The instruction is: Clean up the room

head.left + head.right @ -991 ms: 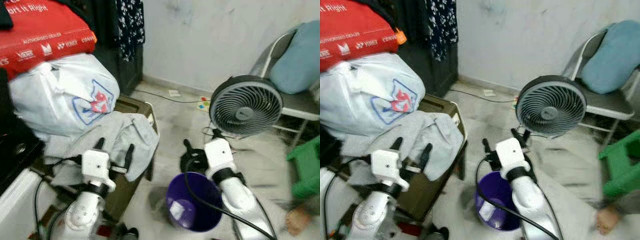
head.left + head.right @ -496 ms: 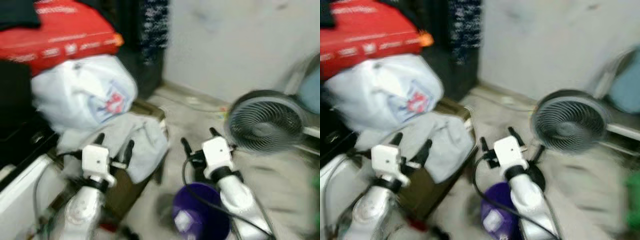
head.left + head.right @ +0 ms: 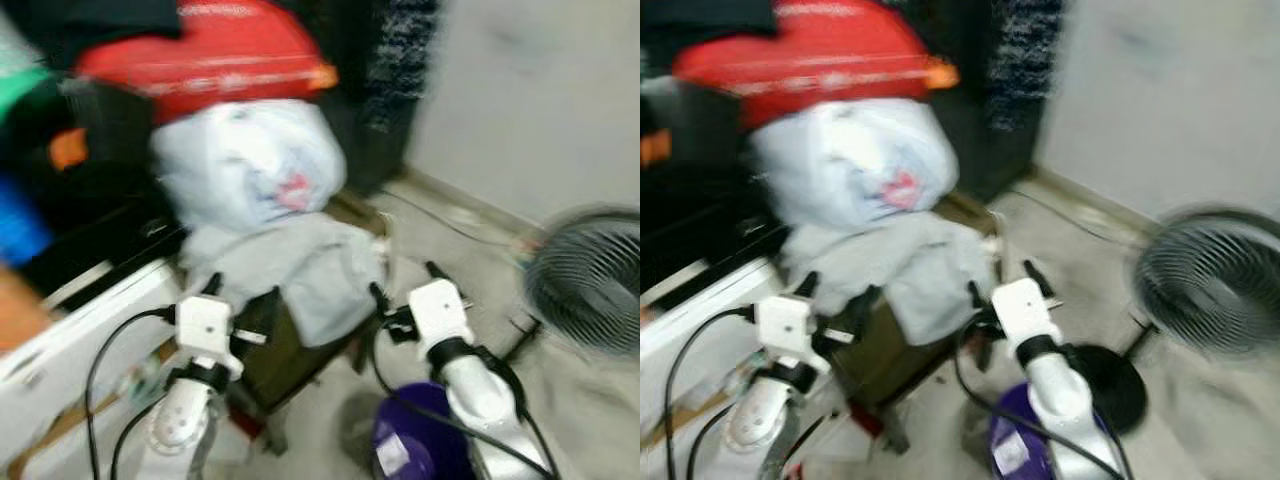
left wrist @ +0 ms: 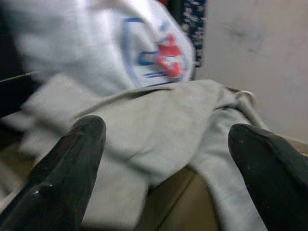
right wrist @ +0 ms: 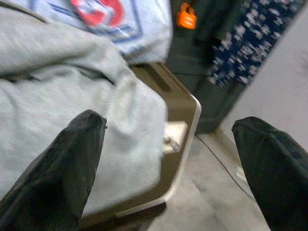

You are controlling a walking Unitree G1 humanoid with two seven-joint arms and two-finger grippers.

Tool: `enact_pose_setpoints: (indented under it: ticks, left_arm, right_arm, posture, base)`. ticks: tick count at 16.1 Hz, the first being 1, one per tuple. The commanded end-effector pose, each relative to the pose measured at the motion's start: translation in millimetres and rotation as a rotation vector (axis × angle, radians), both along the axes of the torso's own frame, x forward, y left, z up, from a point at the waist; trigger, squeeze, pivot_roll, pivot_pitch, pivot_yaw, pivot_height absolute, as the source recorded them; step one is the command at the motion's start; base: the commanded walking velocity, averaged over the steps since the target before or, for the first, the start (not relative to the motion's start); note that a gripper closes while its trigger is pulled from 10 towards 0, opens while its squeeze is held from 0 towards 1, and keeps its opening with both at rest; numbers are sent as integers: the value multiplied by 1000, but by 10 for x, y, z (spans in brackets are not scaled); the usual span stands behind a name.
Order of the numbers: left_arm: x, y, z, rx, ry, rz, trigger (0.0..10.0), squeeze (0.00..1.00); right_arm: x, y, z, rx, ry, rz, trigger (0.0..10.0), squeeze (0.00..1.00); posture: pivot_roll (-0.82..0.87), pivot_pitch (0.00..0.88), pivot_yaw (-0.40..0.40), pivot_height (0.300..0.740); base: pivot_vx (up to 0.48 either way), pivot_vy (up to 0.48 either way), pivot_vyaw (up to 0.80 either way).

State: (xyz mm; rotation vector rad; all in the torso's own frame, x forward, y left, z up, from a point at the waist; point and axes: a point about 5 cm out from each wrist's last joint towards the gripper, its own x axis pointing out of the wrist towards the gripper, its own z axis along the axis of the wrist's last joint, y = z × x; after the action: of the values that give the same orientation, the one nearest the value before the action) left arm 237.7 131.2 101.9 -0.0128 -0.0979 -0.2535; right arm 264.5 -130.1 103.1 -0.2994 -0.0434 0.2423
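A grey garment (image 3: pixel 305 268) lies crumpled over a low brown table (image 5: pixel 186 113), under a white plastic bag (image 3: pixel 250 160) with a red and blue print. My left gripper (image 3: pixel 240 293) is open in front of the garment's near edge, and the cloth (image 4: pixel 159 120) shows between its fingers (image 4: pixel 67 168). My right gripper (image 3: pixel 404 282) is open beside the table's right corner, with the garment (image 5: pixel 57 96) and table rim ahead of it. Neither gripper holds anything. Below the right arm stands a purple bucket (image 3: pixel 415 455). The eye views are blurred.
A red bag (image 3: pixel 215 55) tops the pile, with dark clothes (image 3: pixel 90 140) stacked to its left. A white ledge (image 3: pixel 80 330) runs at the near left. A black floor fan (image 3: pixel 590 295) stands at the right, with a cable (image 3: pixel 450 225) on the floor by the wall.
The whole view has swung to the left, so the fan now sits at the right edge and more of the pile shows. Both grippers stay open in front of the garment.
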Motion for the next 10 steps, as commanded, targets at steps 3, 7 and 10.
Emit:
enact_pose_setpoints:
  ticks: [3,7,10]
  left_arm:
    - [19,204,98,32,-56,117,10000,0]
    - [-72,419,123,70,-78,185,10000,0]
    - [-123,468,94,85,-71,198,10000,0]
  right_arm:
    - [11,40,29,6,-11,10,10000,0]
    - [28,18,54,14,-28,-11,10000,0]
    - [75,41,80,14,-41,-3,10000,0]
  posture:
    - [-45,90,-64,740]
    - [-32,84,-51,740]
    - [-26,79,-51,740]
  base:
    - [0,0,800]
    - [0,0,600]
    - [0,0,0]
